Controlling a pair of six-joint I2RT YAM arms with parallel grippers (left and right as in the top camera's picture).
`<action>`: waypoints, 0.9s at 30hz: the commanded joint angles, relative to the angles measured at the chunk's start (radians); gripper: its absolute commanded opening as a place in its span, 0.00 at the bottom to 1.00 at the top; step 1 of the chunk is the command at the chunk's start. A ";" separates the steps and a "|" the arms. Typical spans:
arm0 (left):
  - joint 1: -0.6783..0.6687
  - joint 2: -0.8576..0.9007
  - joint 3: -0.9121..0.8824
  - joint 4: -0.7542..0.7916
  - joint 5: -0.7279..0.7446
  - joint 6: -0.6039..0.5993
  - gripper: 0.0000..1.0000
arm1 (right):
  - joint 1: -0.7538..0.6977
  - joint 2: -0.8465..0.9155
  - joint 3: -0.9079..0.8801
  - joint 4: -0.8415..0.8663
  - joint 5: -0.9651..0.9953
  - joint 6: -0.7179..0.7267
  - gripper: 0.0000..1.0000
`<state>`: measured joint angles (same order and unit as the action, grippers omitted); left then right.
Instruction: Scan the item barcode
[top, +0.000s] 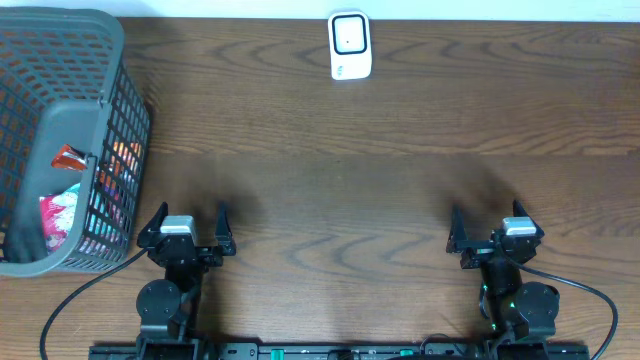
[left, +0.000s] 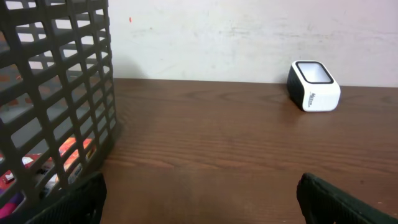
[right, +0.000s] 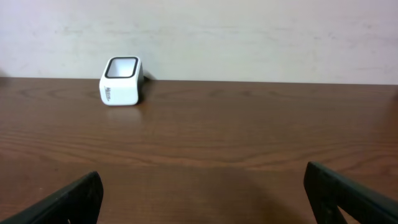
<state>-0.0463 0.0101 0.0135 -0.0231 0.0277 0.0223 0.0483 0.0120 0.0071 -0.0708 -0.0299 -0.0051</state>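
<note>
A white barcode scanner (top: 350, 46) with a dark-rimmed window stands at the far middle of the wooden table; it also shows in the left wrist view (left: 313, 86) and the right wrist view (right: 121, 81). Colourful packaged items (top: 60, 205) lie inside the grey mesh basket (top: 120, 120) at the far left, glimpsed through its wall (left: 68, 155). My left gripper (top: 187, 226) (left: 200, 198) hovers open near the front edge, just right of the basket, with nothing between its fingers. At the front right my right gripper (top: 492, 227) (right: 202, 198) is open and empty too.
The basket wall (left: 56, 93) stands close on the left of my left gripper. A pale wall (right: 249, 37) rises behind the table's far edge. Bare wood lies between both grippers and the scanner.
</note>
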 joint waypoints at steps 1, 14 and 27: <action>0.005 -0.005 -0.010 -0.050 -0.019 -0.008 0.98 | -0.002 -0.003 -0.001 -0.004 -0.005 -0.008 0.99; 0.005 -0.005 -0.010 -0.050 -0.019 -0.008 0.98 | -0.002 -0.003 -0.001 -0.004 -0.005 -0.008 0.99; 0.005 -0.005 -0.010 -0.047 -0.002 -0.027 0.98 | -0.002 -0.003 -0.001 -0.004 -0.005 -0.008 0.99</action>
<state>-0.0463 0.0101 0.0135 -0.0231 0.0277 0.0223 0.0483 0.0120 0.0071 -0.0708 -0.0299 -0.0051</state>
